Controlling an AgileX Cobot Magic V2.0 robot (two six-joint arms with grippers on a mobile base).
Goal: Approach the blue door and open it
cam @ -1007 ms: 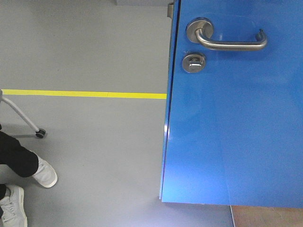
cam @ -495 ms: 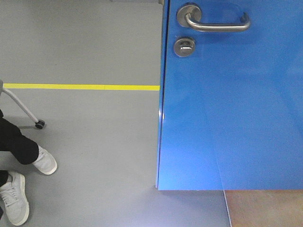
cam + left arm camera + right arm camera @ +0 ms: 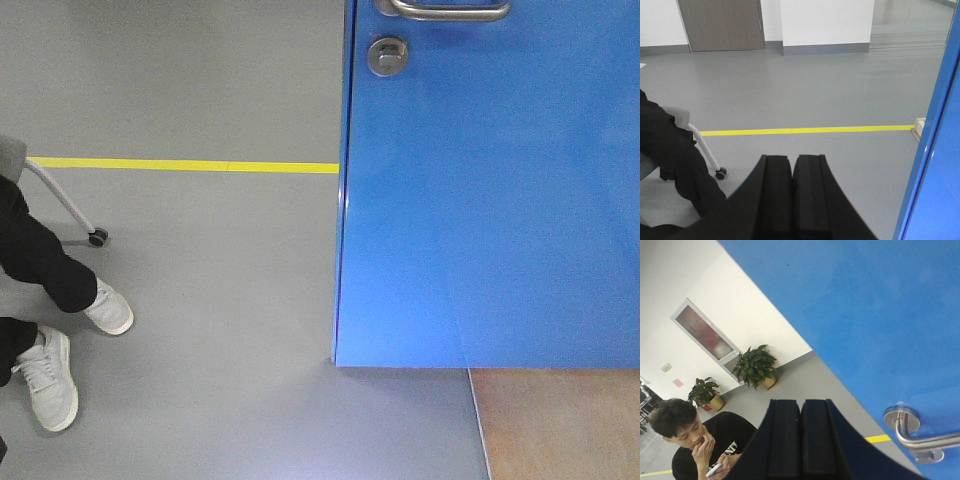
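Both the left gripper [image 3: 791, 192] and the right gripper [image 3: 800, 440] have their black pads pressed together on nothing, touching no object, while the blue door [image 3: 490, 200] fills the front view's right half, its lever handle [image 3: 920, 437] just right of the right gripper.

One blue door [image 3: 490, 200], two white shoes [image 3: 50, 380], two potted plants [image 3: 754, 366], one seated person [image 3: 700, 445]

The blue door [image 3: 490, 200] looks glossy and smooth; its lever handle [image 3: 920, 437] and thumb-turn lock [image 3: 387, 56] are brushed metal. Left of it, matt grey floor [image 3: 200, 90]; below it, wood-toned flooring [image 3: 560, 425].
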